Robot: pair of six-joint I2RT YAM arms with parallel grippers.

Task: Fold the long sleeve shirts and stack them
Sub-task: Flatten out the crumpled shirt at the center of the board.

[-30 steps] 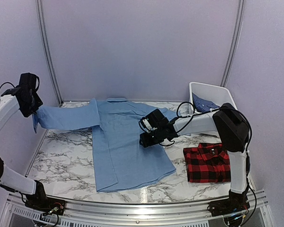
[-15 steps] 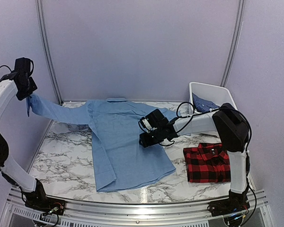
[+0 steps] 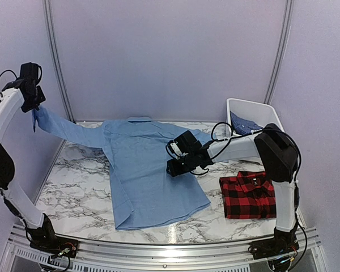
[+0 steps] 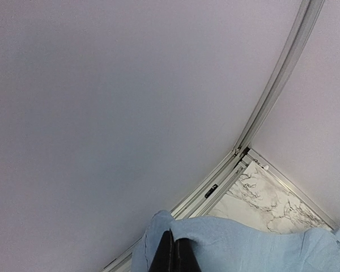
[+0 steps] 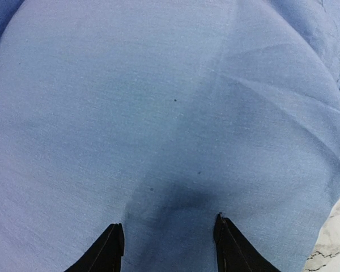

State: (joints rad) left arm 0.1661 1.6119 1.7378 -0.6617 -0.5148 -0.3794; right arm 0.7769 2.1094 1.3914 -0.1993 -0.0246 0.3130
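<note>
patterned shirt (image 3: 242,123) half hidden inside bin (image 3: 273,117)

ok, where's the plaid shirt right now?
Top view: the plaid shirt lies folded on the right of the table, right of the light blue shirt and nearer than the white bin.

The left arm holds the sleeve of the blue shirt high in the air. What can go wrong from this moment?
1. The left gripper pinches only the sleeve end of the light blue shirt. The hold looks thin, so the cloth may slip out.
2. The right gripper is open over the shirt body and clamps nothing. More pulling on the sleeve may drag the shirt sideways and wrinkle it.
</note>
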